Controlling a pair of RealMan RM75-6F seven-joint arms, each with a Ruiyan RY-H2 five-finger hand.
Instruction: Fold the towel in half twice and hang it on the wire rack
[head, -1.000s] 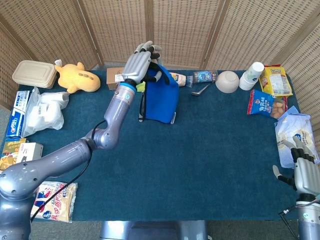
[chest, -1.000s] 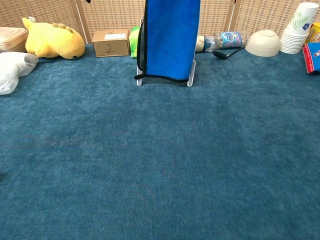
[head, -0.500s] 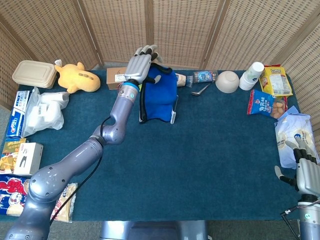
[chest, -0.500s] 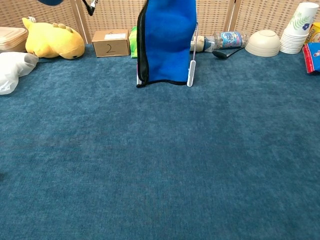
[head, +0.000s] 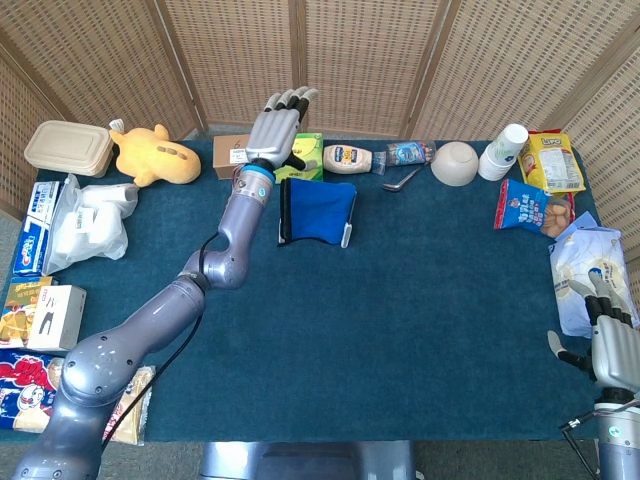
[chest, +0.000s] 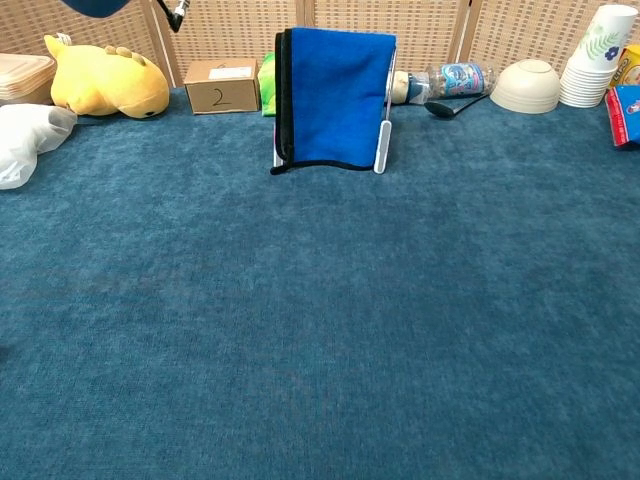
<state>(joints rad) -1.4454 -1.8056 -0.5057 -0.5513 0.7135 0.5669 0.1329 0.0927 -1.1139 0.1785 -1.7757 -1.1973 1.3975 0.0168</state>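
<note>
Towel (chest: 338, 97): folded, blue with a dark edge, draped over the wire rack (chest: 384, 110) at the far middle of the table (chest: 320, 330). One second ago the left hand held it high above the rack, and its top edge lay out of the chest view. Half a second ago its top edge was still out of that view. It now hangs square, with its full outline visible in the chest view and its lower hem just above the tabletop.

Left hand (head: 277, 127): raised above and behind the rack, fingers spread and extended, holding nothing, apart from the towel. The release has taken place.

Right hand (head: 608, 338): at the near right table edge, fingers loosely apart, empty, in the same place as before.

Assessment: the hang step appears complete. Remaining action is likely withdrawal of the left arm without brushing the rack.
</note>
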